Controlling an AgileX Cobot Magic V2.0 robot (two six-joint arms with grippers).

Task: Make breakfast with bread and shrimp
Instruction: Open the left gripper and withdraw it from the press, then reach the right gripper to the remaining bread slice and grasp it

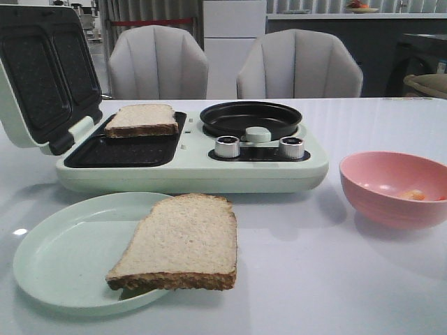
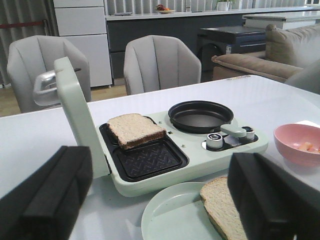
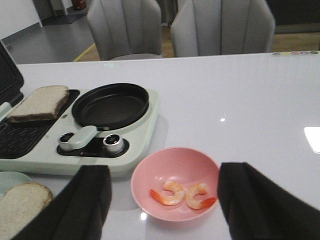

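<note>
One slice of bread (image 1: 142, 119) lies on the far black grill plate of the pale green sandwich maker (image 1: 195, 171). A second bread slice (image 1: 180, 243) rests on the right side of a pale green plate (image 1: 63, 258), overhanging its rim. Two curled orange shrimp (image 3: 170, 193) lie in a pink bowl (image 3: 150, 172) to the right of the maker. My left gripper (image 2: 160, 200) is open and empty, held level short of the plate. My right gripper (image 3: 167, 202) is open and empty, with the bowl showing between its fingers (image 3: 257, 200). Neither gripper shows in the front view.
The sandwich maker's lid (image 1: 42, 70) stands open at the left. A round black pan (image 1: 250, 118) and two silver knobs (image 1: 227, 146) sit on its right half. The near grill plate (image 1: 119, 150) is bare. Two grey chairs (image 1: 157, 63) stand behind the table.
</note>
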